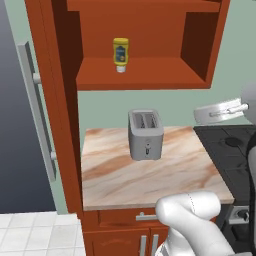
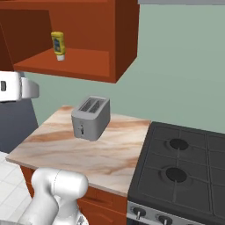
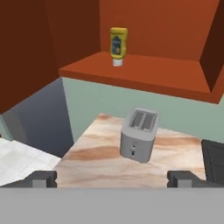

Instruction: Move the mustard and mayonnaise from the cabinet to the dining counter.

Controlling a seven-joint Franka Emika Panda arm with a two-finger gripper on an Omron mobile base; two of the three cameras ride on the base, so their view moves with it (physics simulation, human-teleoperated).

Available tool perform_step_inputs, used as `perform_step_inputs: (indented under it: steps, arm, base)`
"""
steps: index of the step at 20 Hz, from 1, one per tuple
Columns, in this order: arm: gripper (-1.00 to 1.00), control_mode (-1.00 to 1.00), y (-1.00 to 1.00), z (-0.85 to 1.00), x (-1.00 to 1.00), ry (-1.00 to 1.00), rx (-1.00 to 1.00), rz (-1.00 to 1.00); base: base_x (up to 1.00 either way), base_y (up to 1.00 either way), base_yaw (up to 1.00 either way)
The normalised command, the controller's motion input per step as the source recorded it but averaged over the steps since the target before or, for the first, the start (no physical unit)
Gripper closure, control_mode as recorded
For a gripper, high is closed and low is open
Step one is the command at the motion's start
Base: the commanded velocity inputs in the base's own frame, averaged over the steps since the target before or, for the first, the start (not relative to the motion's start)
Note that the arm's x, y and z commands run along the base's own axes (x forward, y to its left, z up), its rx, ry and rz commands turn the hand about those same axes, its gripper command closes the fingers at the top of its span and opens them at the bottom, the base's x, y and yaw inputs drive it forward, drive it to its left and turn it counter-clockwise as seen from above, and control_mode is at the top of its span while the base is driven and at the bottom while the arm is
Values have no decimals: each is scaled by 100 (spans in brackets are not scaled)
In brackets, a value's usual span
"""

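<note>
The mustard (image 1: 120,52) (image 2: 57,44) (image 3: 118,43) is a small yellow squeeze bottle with a dark label. It stands cap down on the lower shelf of the open cabinet (image 1: 142,80) (image 2: 88,70) (image 3: 144,74), towards the shelf's left. My gripper (image 3: 112,179) is open with nothing between its fingertips (image 3: 43,178). It hovers well back from the shelf and above its level, facing the cabinet. The white hand (image 1: 220,112) (image 2: 17,88) shows at the edge of both base views. The mayonnaise and the dining counter are out of view.
A grey toaster (image 1: 145,135) (image 2: 91,117) (image 3: 139,134) stands on the small marble countertop (image 1: 150,175) (image 2: 66,149) under the cabinet. A black stove (image 2: 184,167) (image 1: 235,150) adjoins it on the right. A dark grey appliance with a long bar handle (image 1: 37,110) stands on the left.
</note>
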Motion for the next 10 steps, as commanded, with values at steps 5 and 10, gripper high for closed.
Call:
perform_step_inputs:
  steps: [5, 10]
  arm:
    - [-100, -100, 13, 35, 16, -20, -1, 3]
    - [-100, -100, 5, 16, 33, -22, -1, 2]
  base:
    - [0, 0, 0]
    - [0, 0, 0]
